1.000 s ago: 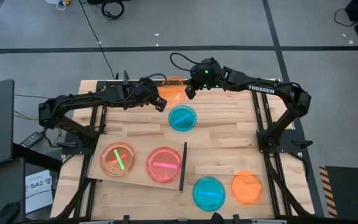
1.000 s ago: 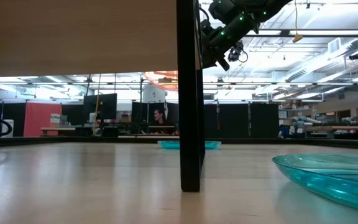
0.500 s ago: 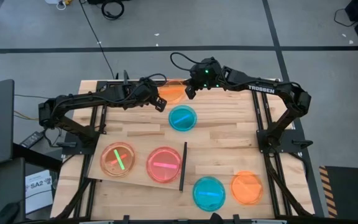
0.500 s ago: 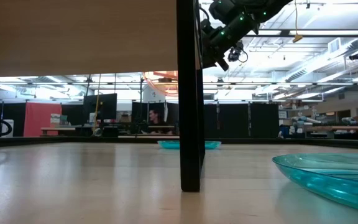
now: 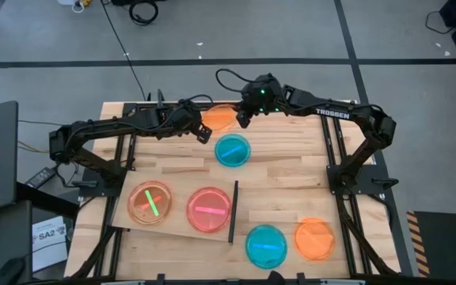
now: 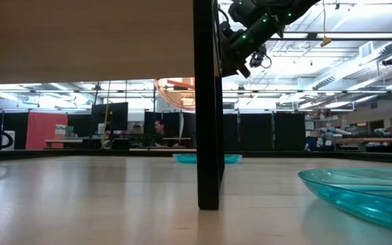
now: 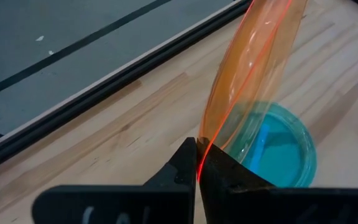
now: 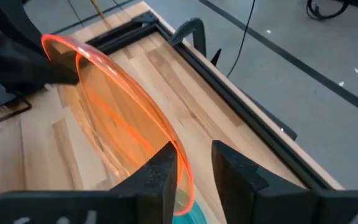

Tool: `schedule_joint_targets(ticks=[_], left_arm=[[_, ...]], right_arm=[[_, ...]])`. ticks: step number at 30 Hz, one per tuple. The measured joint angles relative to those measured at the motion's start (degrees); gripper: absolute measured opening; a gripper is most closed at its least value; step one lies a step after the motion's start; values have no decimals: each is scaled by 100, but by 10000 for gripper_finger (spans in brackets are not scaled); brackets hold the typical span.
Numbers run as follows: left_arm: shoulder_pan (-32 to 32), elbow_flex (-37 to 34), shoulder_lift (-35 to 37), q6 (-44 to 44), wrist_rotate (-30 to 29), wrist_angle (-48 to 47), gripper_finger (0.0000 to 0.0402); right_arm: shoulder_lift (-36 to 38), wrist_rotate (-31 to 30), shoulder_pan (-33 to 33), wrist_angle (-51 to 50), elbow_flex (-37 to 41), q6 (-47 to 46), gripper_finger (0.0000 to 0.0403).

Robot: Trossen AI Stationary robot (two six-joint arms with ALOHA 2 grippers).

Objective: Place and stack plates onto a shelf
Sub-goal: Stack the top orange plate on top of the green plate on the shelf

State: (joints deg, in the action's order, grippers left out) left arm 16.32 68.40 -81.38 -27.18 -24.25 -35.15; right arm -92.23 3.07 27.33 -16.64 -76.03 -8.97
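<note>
My left gripper (image 5: 205,131) is shut on an orange plate (image 5: 218,117) held tilted on edge above the table's far middle; the plate also shows in the low view (image 6: 176,92). My right gripper (image 5: 242,117) is open at the plate's opposite rim (image 8: 180,167), which runs beside one finger (image 8: 160,174). A blue plate (image 5: 233,150) lies flat on the table just below. The shelf (image 5: 179,226) with its black upright strip (image 5: 233,210) lies near the table's near left and bears an orange plate (image 5: 150,202) and a pink plate (image 5: 209,209). My left gripper pinches the orange plate's rim (image 7: 202,152) between its two fingers, coming slanted down from the table's left. The plate stands tilted on edge, lifted clear of the table, above the blue plate (image 7: 278,146). I cannot tell whether my right gripper touches the plate.
A blue plate (image 5: 266,245) and an orange plate (image 5: 315,238) lie flat near the table's near right edge, right of the strip. In the low view the strip (image 6: 208,102) stands in front, with the near blue plate (image 6: 359,194) beside it.
The orange plate in my left gripper has tipped a little further, so more of its face shows in the low view. Both arms have stayed nearly where they were.
</note>
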Motion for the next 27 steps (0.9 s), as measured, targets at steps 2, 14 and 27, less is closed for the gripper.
schedule_joint_targets(ticks=[2, 14, 27], left_arm=[[0, 0, 0, 38, 2, -58, 12], [-2, 0, 2, 265, 68, -315, 13], [2, -2, 591, 236, 330, -446, 13]], right_arm=[[-2, 0, 0, -136, 0, 4, 116], [-4, -2, 94, -1128, 0, 17, 125], [-7, -63, 520, -1614, -2, 15, 124]])
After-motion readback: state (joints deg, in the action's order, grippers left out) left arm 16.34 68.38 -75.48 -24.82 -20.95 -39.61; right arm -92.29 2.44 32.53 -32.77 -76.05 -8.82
